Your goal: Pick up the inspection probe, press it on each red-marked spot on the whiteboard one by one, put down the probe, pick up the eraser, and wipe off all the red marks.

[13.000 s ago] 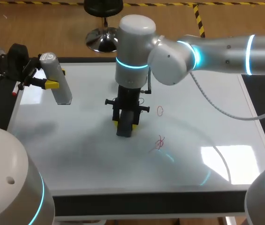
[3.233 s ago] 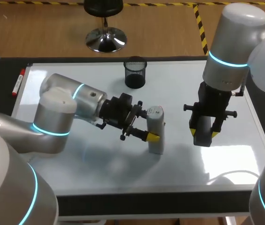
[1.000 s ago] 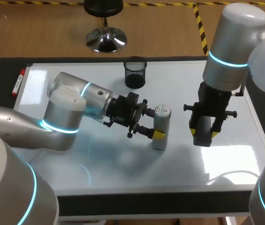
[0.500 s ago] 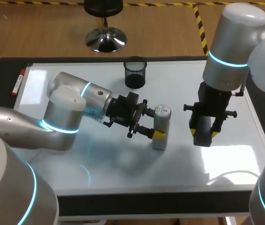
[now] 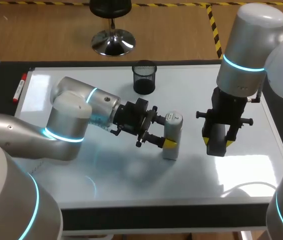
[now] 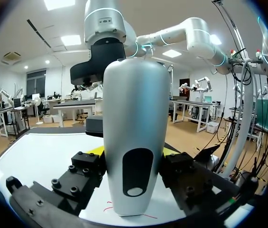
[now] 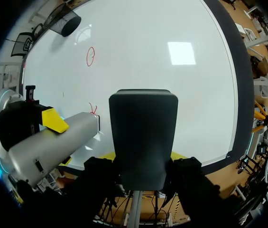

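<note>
Across the dark surface point(image 5: 131, 215) lies the whiteboard point(image 5: 106, 175), with a black mesh cup point(image 5: 144, 77) near its far edge. My left gripper point(image 5: 162, 132) is clamped on the inspection probe point(image 5: 172, 134), which stands upright with its base on the board. The left wrist view shows a red scribble point(image 6: 106, 207) peeking out at its foot, so I judge the pressing step is in hand, on this mark. My right gripper point(image 5: 216, 142) hangs nearby, closed on the dark eraser point(image 7: 143, 137) (ready for wiping). A red circle point(image 7: 90, 56) lies further toward the cup, apart from the probe. The next move likely calls for lifting the probe straight up, shifting it toward the cup and setting it squarely on that circle.
</note>
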Available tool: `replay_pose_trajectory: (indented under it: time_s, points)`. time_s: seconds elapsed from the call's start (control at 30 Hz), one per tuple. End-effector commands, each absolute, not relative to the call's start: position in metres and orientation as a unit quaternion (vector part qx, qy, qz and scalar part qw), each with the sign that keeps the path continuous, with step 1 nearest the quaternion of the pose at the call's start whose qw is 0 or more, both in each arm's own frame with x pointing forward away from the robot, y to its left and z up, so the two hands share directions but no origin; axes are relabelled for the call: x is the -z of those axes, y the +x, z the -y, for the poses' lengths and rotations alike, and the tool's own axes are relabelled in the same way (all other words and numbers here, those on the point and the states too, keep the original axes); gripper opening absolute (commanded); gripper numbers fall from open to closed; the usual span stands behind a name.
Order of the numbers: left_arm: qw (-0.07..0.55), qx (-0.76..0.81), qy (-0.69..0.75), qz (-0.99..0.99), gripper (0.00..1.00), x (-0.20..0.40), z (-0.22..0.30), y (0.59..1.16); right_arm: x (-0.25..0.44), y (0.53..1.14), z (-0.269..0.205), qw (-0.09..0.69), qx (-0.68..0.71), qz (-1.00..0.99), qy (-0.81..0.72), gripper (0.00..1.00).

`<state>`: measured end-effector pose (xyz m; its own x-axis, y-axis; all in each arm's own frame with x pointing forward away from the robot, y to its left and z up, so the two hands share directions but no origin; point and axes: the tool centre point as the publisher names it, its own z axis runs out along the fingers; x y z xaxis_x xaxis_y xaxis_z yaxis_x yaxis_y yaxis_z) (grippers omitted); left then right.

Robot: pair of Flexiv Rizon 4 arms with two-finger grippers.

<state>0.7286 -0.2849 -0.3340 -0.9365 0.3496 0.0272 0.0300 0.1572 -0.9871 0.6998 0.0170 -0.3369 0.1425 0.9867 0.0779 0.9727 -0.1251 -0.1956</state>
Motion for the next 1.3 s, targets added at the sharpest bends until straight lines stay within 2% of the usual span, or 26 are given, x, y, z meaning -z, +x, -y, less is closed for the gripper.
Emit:
replay_pose_trajectory:
  time_s: [0.03,1.3]
  points:
    - [0.126,-0.638,-0.126,0.75,0.0,0.36,0.283,0.727,0.337,0.699,-0.016,0.1,-0.034,0.654,-0.749,0.0]
    - [0.114,-0.654,-0.116,0.739,0.0,0.335,0.284,0.734,0.337,0.699,-0.016,0.1,-0.034,0.654,-0.749,0.0]
